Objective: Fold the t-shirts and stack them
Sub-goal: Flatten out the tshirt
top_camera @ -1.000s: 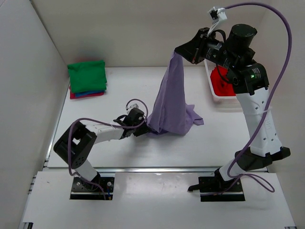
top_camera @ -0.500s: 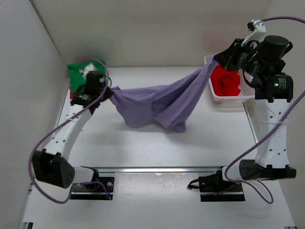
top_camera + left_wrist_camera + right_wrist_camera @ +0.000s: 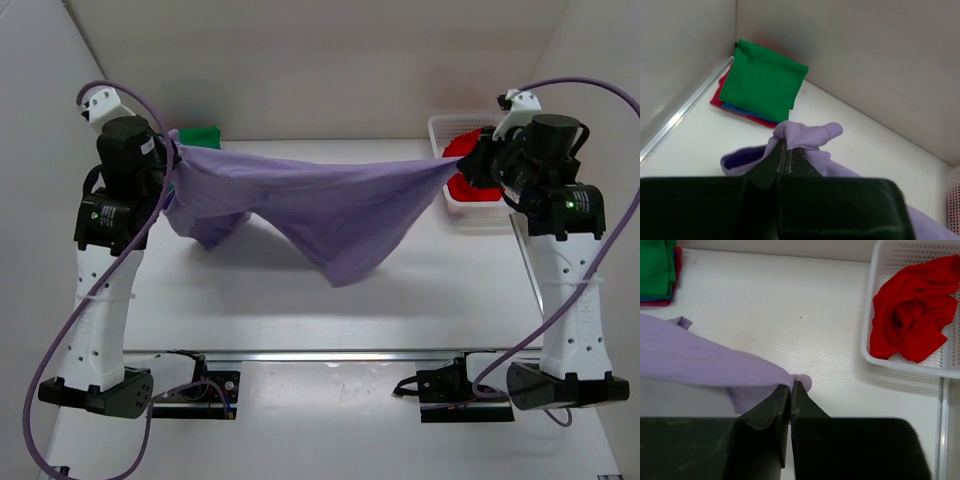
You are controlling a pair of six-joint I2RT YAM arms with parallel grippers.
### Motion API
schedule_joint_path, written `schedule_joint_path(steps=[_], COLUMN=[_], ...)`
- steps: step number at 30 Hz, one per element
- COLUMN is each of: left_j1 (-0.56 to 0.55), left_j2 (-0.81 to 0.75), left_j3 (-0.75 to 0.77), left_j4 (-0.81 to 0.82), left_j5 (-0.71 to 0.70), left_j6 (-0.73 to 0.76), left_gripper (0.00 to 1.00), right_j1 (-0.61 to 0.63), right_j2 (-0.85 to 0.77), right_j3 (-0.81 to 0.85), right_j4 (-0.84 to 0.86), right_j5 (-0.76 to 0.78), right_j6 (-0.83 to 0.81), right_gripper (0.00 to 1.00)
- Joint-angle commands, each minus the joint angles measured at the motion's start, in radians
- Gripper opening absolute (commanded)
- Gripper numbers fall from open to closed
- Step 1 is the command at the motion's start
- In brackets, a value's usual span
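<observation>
A lavender-purple t-shirt point(image 3: 320, 205) hangs stretched in the air between both arms, sagging to a point in the middle. My left gripper point(image 3: 172, 155) is shut on its left end, where cloth point(image 3: 807, 135) bunches over the closed fingertips point(image 3: 785, 147). My right gripper point(image 3: 462, 163) is shut on the right end, the cloth point(image 3: 705, 365) running left from its tips point(image 3: 790, 386). A folded pile with a green t-shirt point(image 3: 762, 82) on top, blue and red edges below, lies in the far left corner. A crumpled red t-shirt point(image 3: 912, 315) lies in the basket.
The white lattice basket point(image 3: 440, 130) stands at the back right, next to my right arm. White walls close in the table at the back and left. A metal rail point(image 3: 330, 353) runs along the near edge.
My left gripper closed on the lavender shirt low on the table, then rose to the far left. The right gripper moved right, and the shirt went from hanging down to stretched wide.
</observation>
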Motion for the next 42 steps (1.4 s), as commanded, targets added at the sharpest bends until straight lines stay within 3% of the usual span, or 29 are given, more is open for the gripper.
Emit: schedule_joint_path(steps=[1,4,8,11,14,18,20,22,23,29,35,42], left_j1=[-0.006,-0.011,0.035,0.020,0.027,0.063,0.083,0.100,0.081,0.029,0.011,0.029], left_j2=[-0.003,0.059,0.164,0.305,0.378,0.375,0.427,0.491,0.513,0.426,0.340,0.292], left_j3=[0.160,0.219,0.170,0.133,0.009,-0.169,-0.168,-0.134,-0.122,-0.317,-0.514,-0.620], left_j4=[-0.100,-0.185,-0.224,-0.294,-0.243,-0.035,-0.037,-0.088,-0.115,-0.073,-0.031,0.025], left_j5=[-0.066,-0.051,0.127,0.170,0.239,0.287,0.347,0.390,0.388,0.321,0.258,0.198], left_j6=[0.061,0.078,0.063,0.058,0.032,-0.001,0.006,0.020,0.040,0.032,0.003,-0.023], left_gripper=[0.00,0.00,0.00,0.00,0.00,0.03,0.45,0.61,0.63,0.61,0.45,0.49], right_j1=[-0.035,-0.017,0.029,0.083,0.097,0.086,0.072,0.080,0.080,0.109,0.112,0.134], right_j2=[-0.089,-0.100,-0.044,-0.001,0.029,0.078,0.111,0.137,0.147,0.193,0.216,0.212], right_j3=[0.007,-0.002,-0.043,-0.101,-0.182,-0.244,-0.264,-0.270,-0.276,-0.301,-0.330,-0.362], right_j4=[0.046,0.046,0.049,0.075,0.105,0.148,0.158,0.165,0.168,0.197,0.224,0.240], right_j5=[-0.035,-0.050,-0.049,-0.006,-0.001,0.035,0.017,0.026,0.031,0.046,0.028,0.022], right_j6=[-0.031,-0.025,-0.032,-0.029,-0.025,-0.032,-0.039,-0.039,-0.037,-0.062,-0.051,-0.048], right_gripper=[0.00,0.00,0.00,0.00,0.01,0.00,0.01,0.00,0.00,0.00,0.00,0.00])
